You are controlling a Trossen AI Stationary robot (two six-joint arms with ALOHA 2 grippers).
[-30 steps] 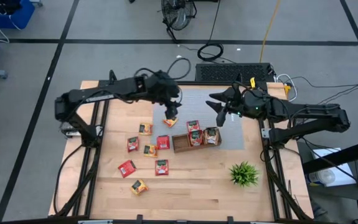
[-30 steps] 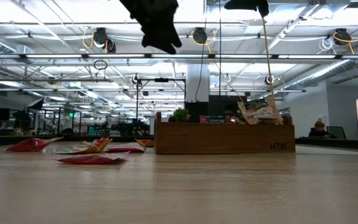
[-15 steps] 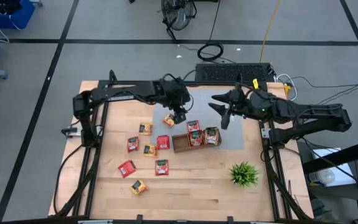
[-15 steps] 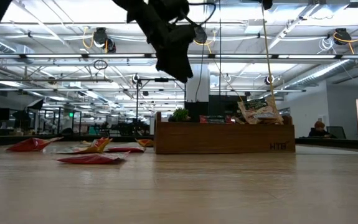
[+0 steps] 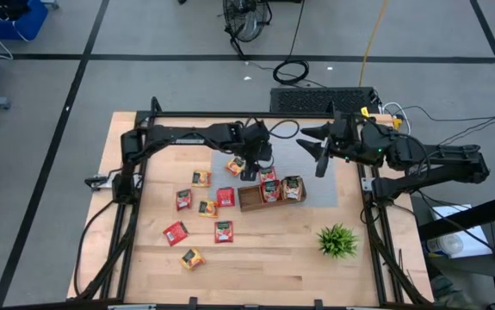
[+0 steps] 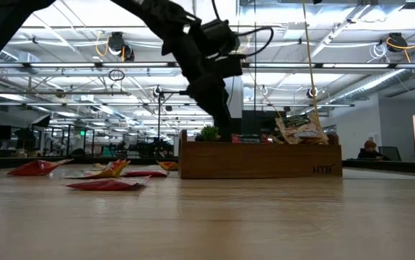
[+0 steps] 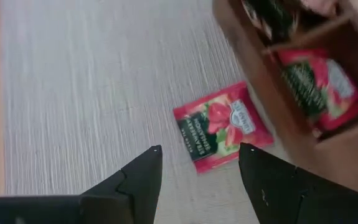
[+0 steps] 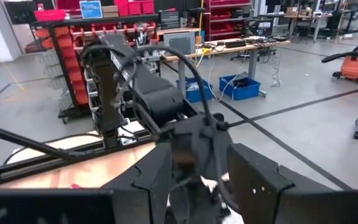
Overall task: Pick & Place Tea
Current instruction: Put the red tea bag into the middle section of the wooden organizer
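Observation:
A red tea sachet [image 7: 223, 127] lies flat on the grey mat [image 7: 91, 93], behind the middle of the brown wooden tray [image 5: 252, 200]; it also shows in the high view [image 5: 236, 165]. My left gripper [image 7: 197, 158] is open and empty, low over the mat, with the sachet just beyond its fingertips; in the high view it [image 5: 250, 170] is just behind the tray. Two sachets [image 5: 271, 189] stand in the tray. Several more sachets [image 5: 207, 207] lie on the wooden table left of the tray. My right gripper [image 5: 319, 158] is open and empty, raised beyond the tray's right end.
A spiky green plant [image 5: 337, 241] stands near the right front of the table. The left arm [image 8: 147, 93] reaches across the far half of the table. Bare wood lies in front of the tray [image 5: 273, 250].
My left gripper has gone toward the table's right edge and down, from above the mat to low behind the tray. The red sachet on the mat has stayed in place. My right gripper has drifted a little toward the right edge.

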